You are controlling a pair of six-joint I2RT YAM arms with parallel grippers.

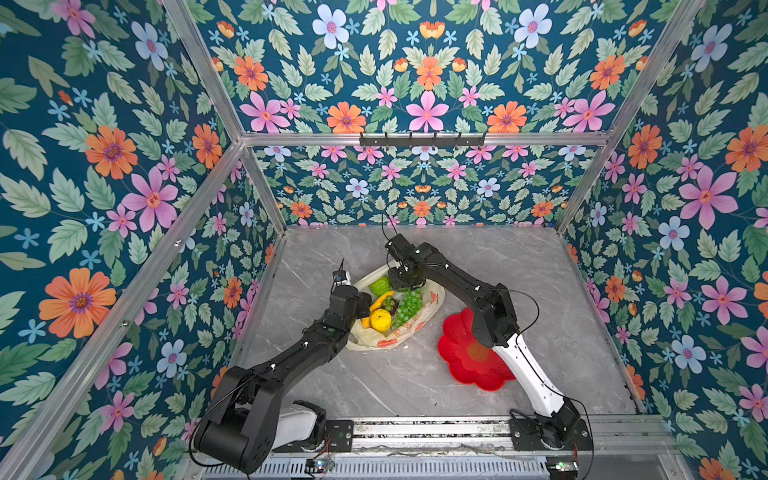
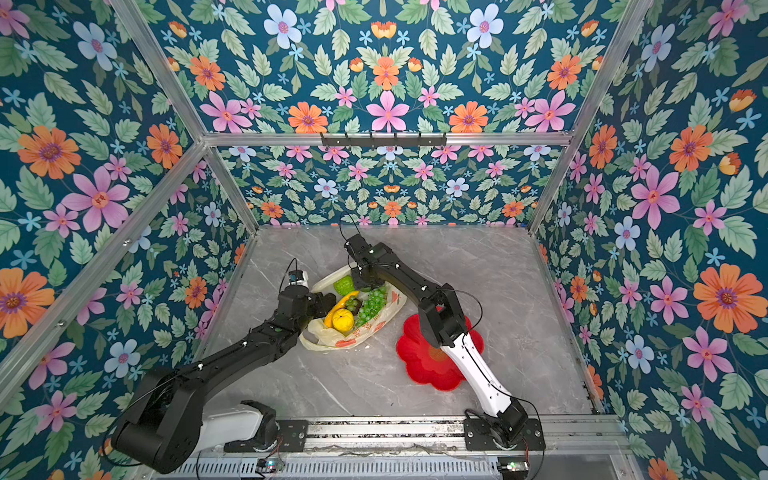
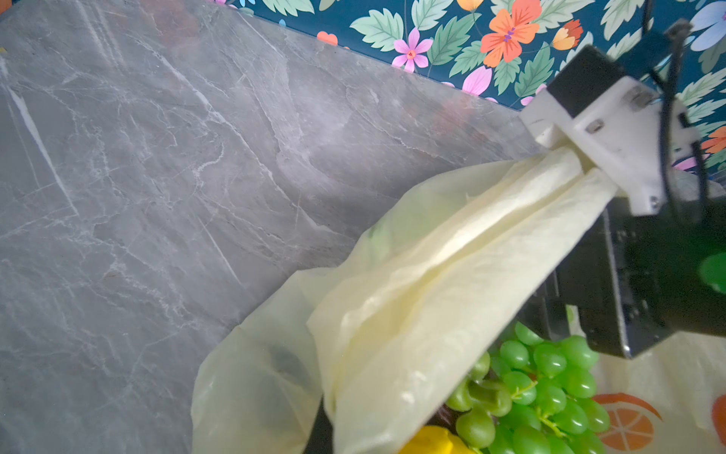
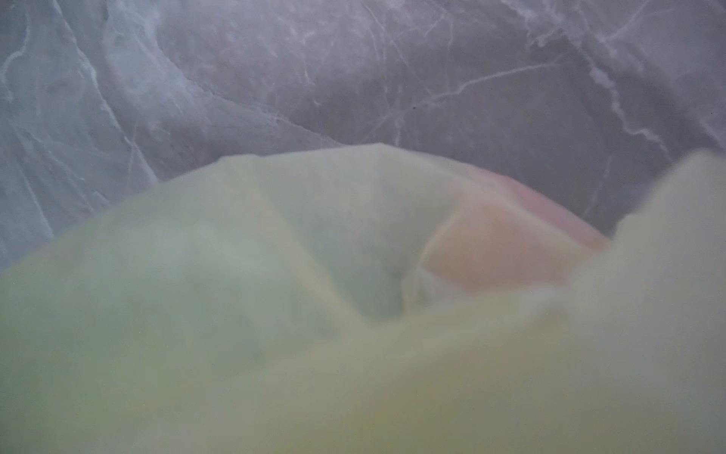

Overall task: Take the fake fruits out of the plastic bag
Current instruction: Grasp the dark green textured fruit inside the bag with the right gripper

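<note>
Plastic bag [image 3: 432, 275] rim sits pinched in left gripper [image 1: 365, 301].

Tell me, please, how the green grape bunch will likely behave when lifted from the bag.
The grape bunch probably flops and dangles: many berries on thin stems. Its glossy berries may slip from a grip. It could snag the plastic bag around it.

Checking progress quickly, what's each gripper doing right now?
Left gripper: closed on the plastic bag.
Right gripper: down in the bag's mouth, open or closed cannot be told.
</note>
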